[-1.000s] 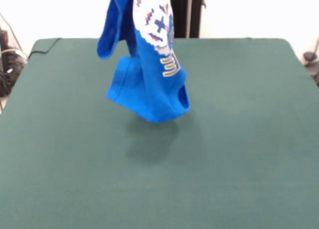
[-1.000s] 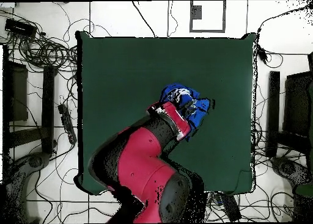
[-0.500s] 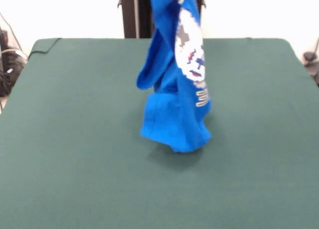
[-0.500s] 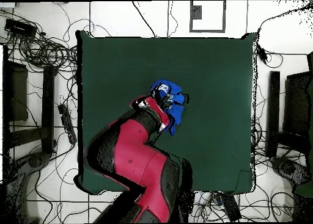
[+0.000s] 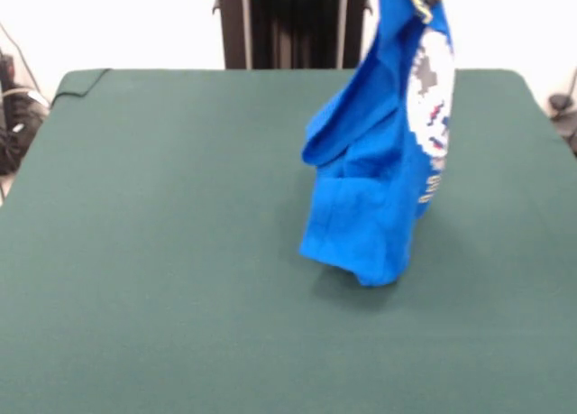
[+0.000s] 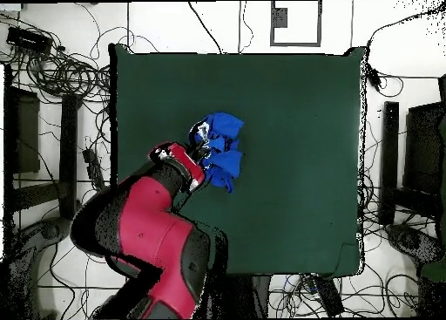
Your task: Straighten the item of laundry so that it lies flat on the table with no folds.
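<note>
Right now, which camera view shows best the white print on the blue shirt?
The front view: the T-shirt hangs upright over the table, its print along its right edge. The overhead view shows only a bunched blue heap beside the arm, with only a little of the print showing.

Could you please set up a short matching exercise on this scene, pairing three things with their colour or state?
Things:
1. T-shirt
2. table
3. robot arm

States:
A. red and black, reaching over the table's edge
B. bright blue, hanging bunched with its lower end at the cloth
C. dark green, flat

Pairs: 1-B, 2-C, 3-A
</note>
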